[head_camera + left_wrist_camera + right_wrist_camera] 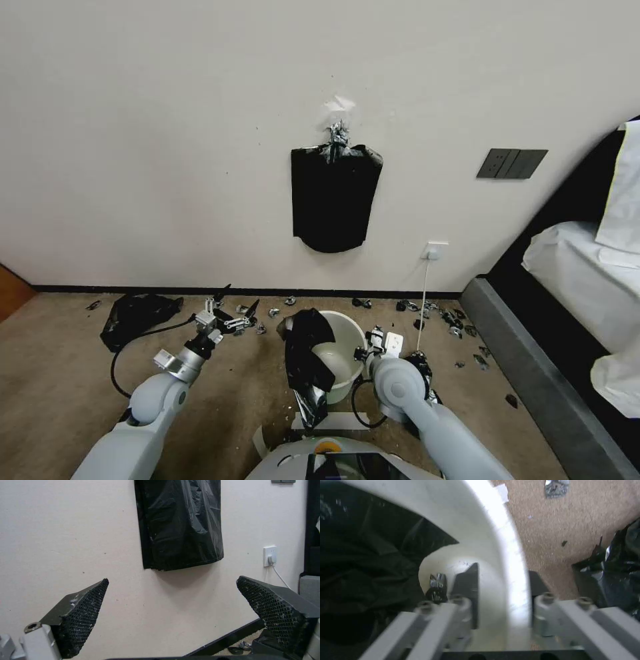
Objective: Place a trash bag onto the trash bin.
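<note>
The cream-white trash bin (347, 333) stands on the carpet just in front of me. A glossy black trash bag (307, 357) hangs crumpled over its left rim, partly inside and partly down the outside. In the right wrist view the bag (366, 562) covers one side of the bin's inside (486, 530). My right gripper (369, 343) sits on the bin's right rim, one finger inside and one outside, opening around the wall (503, 570). My left gripper (238, 301) is held open above the floor to the left of the bin, facing the wall (172, 578).
A flat black bundle (333, 200) hangs clipped on the wall (180, 525). Lumpy black heaps lie at the left (137, 317) and beside my right arm (613, 567). Foil scraps (447, 320) litter the carpet. A bed frame (533, 373) runs along the right. A cable (424, 300) drops from an outlet.
</note>
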Robot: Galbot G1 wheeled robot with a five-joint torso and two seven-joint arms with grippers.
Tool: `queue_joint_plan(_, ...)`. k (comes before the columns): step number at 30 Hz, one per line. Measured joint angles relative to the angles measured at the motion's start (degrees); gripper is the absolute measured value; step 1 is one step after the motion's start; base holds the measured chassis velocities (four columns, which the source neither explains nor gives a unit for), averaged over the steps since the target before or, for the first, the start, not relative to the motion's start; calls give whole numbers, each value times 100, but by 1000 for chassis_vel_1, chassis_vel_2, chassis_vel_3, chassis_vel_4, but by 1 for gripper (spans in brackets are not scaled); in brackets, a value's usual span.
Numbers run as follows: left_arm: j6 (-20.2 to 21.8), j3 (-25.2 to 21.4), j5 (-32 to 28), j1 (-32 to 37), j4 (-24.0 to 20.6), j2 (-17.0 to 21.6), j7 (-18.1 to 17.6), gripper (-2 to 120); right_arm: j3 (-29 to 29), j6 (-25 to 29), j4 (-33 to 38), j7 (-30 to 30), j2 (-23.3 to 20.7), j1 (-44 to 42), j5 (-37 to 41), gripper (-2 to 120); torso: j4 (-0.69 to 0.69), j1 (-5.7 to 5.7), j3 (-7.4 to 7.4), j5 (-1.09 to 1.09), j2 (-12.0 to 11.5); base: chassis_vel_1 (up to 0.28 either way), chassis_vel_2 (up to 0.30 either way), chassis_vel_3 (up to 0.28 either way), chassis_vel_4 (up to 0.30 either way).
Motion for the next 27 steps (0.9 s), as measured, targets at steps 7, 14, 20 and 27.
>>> queue_joint_plan(7,0,1,2,50,-51,5,10,99,18,-17,91,-5,-90,-48,-44,57,0,0,0,0,0,0,0,0,0)
queue_joint_plan(14,99,89,-53,132,-109,21,9,99,95,-47,213,-80,-294,-41,-157,86,-1,0,0,0,0,0,0,0,0)
queue_joint_plan(20,880,65,-144,423,-349,205,162,100,175,-76,389,-277,-515,-44,-505,100,0,0,0,0,0,0,0,0,0)
queue_joint_plan(27,2782,-174,-252,896,-846,495,540,99,287,-95,682,-612,-791,-56,-977,100,1,0,0,2,0,0,0,0,0)
